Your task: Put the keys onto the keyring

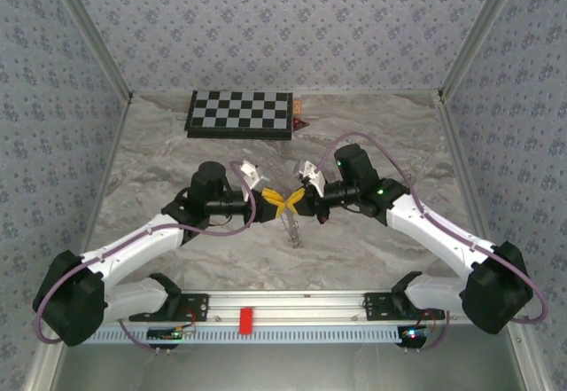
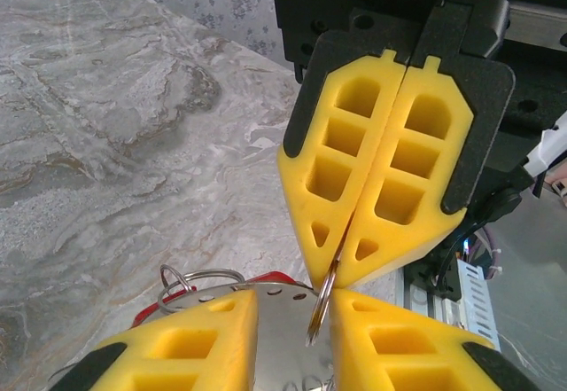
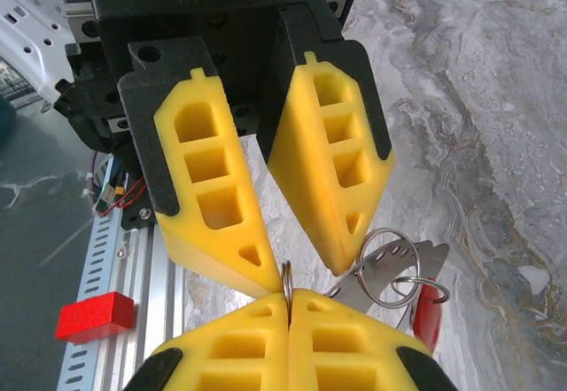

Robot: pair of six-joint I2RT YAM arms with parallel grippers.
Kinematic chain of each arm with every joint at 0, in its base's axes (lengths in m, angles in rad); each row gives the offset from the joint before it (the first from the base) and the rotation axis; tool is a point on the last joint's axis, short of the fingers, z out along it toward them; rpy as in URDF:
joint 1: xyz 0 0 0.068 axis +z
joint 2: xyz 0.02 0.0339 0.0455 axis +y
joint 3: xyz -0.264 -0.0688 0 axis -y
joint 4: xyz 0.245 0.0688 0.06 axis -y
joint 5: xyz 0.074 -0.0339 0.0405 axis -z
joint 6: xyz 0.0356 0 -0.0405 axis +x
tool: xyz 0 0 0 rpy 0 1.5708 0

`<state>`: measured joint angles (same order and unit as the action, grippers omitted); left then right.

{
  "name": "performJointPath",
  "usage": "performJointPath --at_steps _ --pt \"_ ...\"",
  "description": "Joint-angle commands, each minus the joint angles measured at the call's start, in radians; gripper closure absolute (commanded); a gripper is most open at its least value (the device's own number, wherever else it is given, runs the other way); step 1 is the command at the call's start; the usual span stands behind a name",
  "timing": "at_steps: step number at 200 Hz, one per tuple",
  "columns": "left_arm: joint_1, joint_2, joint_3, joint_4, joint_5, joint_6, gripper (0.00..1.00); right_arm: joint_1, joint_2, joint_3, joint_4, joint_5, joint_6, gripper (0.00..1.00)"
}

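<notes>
While the right gripper [image 3: 289,302], at the bottom centre of its own wrist view, has its yellow fingers pressed together on the thin pale silvery keyring [image 3: 286,274], seen edge-on, we judge the task to be at its threading stage and not finished. Opposite it, in the upper middle of that view, the left gripper [image 3: 306,271] stands with its fingers apart. The keyring rises into the gap just beside one tip, and nothing is clamped between them. At the lower right of that view hangs a bundle: a flat silvery perforated metal tag [image 3: 436,254], small wire rings [image 3: 387,230] and one tiny key [image 3: 427,313] with a red plastic head. We cannot tell whether this bundle already rides on the keyring, nor whether a second key hangs with it. By our reckoning, what is left is to work each key onto the loop, held up over the grey marbled tabletop [image 1: 177,160] at the centre of the overhead view.
</notes>
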<state>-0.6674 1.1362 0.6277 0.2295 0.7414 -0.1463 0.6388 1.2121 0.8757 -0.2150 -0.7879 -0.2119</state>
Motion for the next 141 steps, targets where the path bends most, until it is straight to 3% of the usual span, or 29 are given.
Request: performJointPath --at_steps 1,46,63,72,88,141 --pt "-0.003 0.013 0.046 -0.013 0.030 0.022 0.74 0.009 0.004 0.042 -0.016 -0.002 -0.021 1.00" --pt "-0.007 0.025 0.046 0.002 0.045 0.016 0.76 0.013 0.003 0.040 -0.012 -0.010 -0.017 1.00" --pt "-0.008 0.028 0.046 0.009 0.047 0.016 0.89 0.015 0.000 0.039 -0.012 -0.010 -0.017 1.00" --pt "-0.010 0.028 0.046 0.011 0.047 0.015 0.90 0.016 -0.003 0.038 -0.011 -0.010 -0.017 1.00" --pt "-0.010 0.027 0.047 0.002 0.045 0.021 0.81 0.015 -0.009 0.034 -0.011 -0.006 -0.018 1.00" --pt "-0.010 0.020 0.040 -0.003 0.042 0.029 0.78 -0.004 -0.021 0.016 0.023 -0.027 0.008 1.00"
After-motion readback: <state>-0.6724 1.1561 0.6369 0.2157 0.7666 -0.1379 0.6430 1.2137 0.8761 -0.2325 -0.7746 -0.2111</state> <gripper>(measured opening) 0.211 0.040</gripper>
